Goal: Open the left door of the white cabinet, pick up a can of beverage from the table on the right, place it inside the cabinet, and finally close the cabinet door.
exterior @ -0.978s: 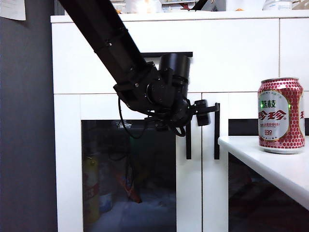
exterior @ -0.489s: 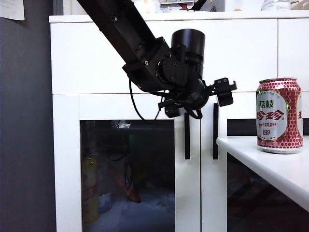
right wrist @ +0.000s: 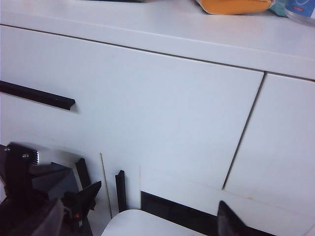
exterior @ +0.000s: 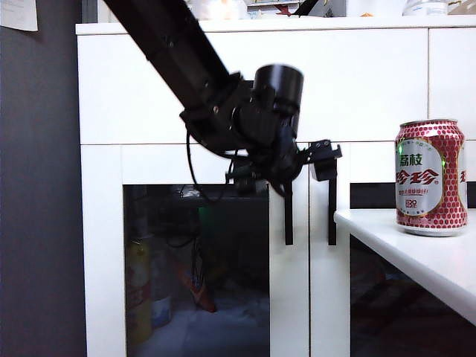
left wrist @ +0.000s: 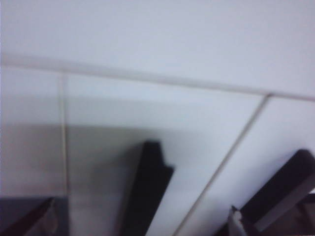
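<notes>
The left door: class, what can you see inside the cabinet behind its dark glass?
Behind the left door glass, a yellow bottle stands low at the left, with dim reddish shapes and cables beside it. The left claw hides the glass's top right corner; much of the rest is too dark to tell.

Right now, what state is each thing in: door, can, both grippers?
Left door: shut, flush with the cabinet.
Handle: not gripped.
Can: upright on the table, untouched.
Left gripper: open, at the top of the handle.
Right gripper: open, empty, back from the cabinet.
</notes>
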